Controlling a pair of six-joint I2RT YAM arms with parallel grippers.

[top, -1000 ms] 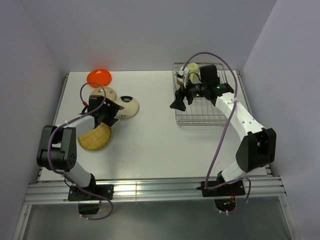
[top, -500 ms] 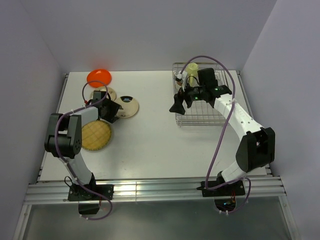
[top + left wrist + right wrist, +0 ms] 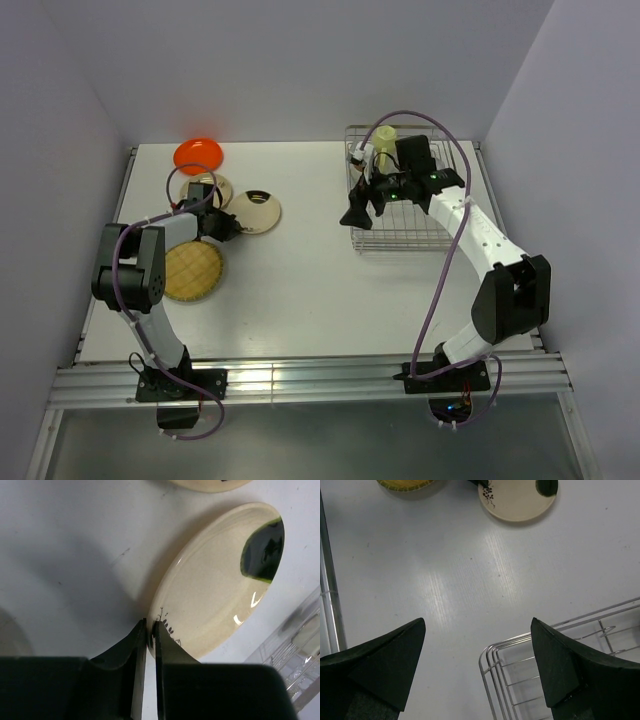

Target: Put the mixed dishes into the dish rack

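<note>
My left gripper [image 3: 229,226] is shut on the near rim of the cream plate with dark mark [image 3: 259,210]. In the left wrist view the two jaws pinch that rim [image 3: 149,630], and the plate [image 3: 215,585] stretches away to the upper right. The woven plate [image 3: 192,272], tan plate [image 3: 207,188] and orange plate [image 3: 198,153] lie to the left. The pale yellow-green mug [image 3: 385,142] stands in the dish rack [image 3: 400,228]. My right gripper [image 3: 356,210] hangs open over the rack's left edge [image 3: 492,665], holding nothing.
The cream plate [image 3: 517,497] and the woven plate's edge [image 3: 405,484] show at the top of the right wrist view. The left arm's link lies over the tan plate. White walls close in the table at the back and both sides.
My left gripper left the woven plate, which now lies flat, swung toward the cream plate and shut on its rim. The right gripper shifted slightly toward the front.
</note>
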